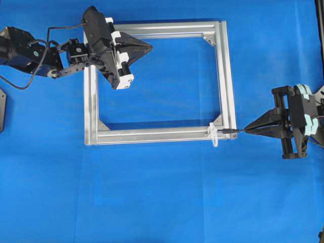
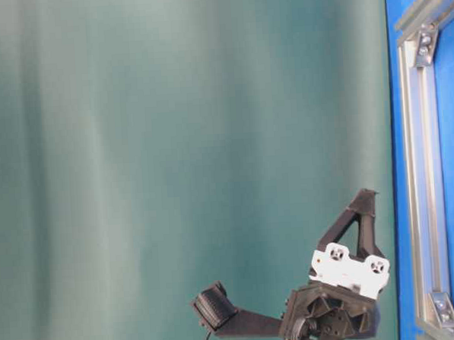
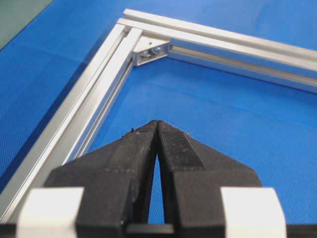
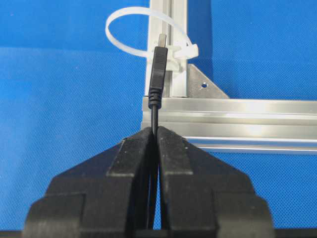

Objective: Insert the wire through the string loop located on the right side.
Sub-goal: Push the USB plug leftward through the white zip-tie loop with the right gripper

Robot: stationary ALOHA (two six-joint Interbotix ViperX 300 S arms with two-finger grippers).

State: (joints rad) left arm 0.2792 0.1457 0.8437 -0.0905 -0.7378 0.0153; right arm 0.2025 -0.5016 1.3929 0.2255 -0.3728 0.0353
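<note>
My right gripper [image 1: 246, 129] [image 4: 156, 129] is shut on the thin black wire [image 4: 154, 113], just behind its dark plug [image 1: 228, 131] [image 4: 158, 67]. The plug points at the whitish string loop [image 1: 214, 135] [image 4: 124, 25] tied round the silver frame [image 1: 226, 76] [image 4: 237, 116] near its lower right corner. The plug tip lies at the loop's edge, above the frame bar; whether it has entered the loop I cannot tell. My left gripper [image 1: 151, 46] [image 3: 157, 122] [image 2: 368, 194] is shut with nothing in it, hovering inside the frame's upper left part.
The frame lies flat on a blue cloth [image 1: 162, 192]. Triangular corner brackets [image 3: 150, 51] [image 4: 203, 84] sit inside its corners. The teal wall [image 2: 172, 142] fills most of the table-level view. A black object [image 1: 2, 109] sits at the far left edge.
</note>
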